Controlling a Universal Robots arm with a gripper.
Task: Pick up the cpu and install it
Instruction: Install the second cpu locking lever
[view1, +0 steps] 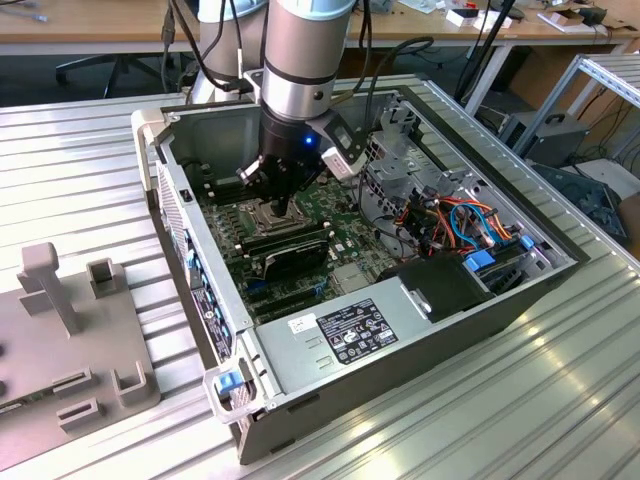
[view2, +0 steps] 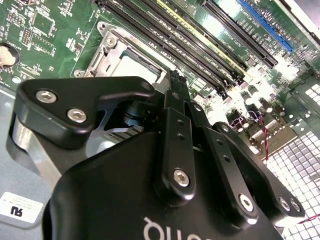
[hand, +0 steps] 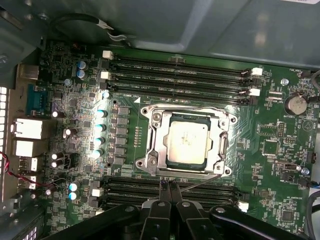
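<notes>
The cpu (hand: 187, 142), a flat square chip with a dull silver top, lies in the socket on the green motherboard (hand: 280, 165). The shiny metal retention frame (hand: 152, 145) surrounds it. My gripper (hand: 167, 186) hangs just beside the socket's edge, next to the memory slots, its two black fingers pressed together and shut with nothing between them. In the second wrist view the fingertips (view2: 175, 80) point down near the frame (view2: 107, 50), and a pale patch of the cpu (view2: 134, 67) shows past them. In the exterior view the gripper (view1: 284, 206) reaches down into the open computer case (view1: 190, 250).
Black memory slots (hand: 175, 75) run on both sides of the socket. Capacitors (hand: 100, 135) stand beside it. A power supply (view1: 350, 335) and a bundle of coloured cables (view1: 460, 225) fill the case toward the exterior view's right. A grey fixture (view1: 70, 330) lies at its left.
</notes>
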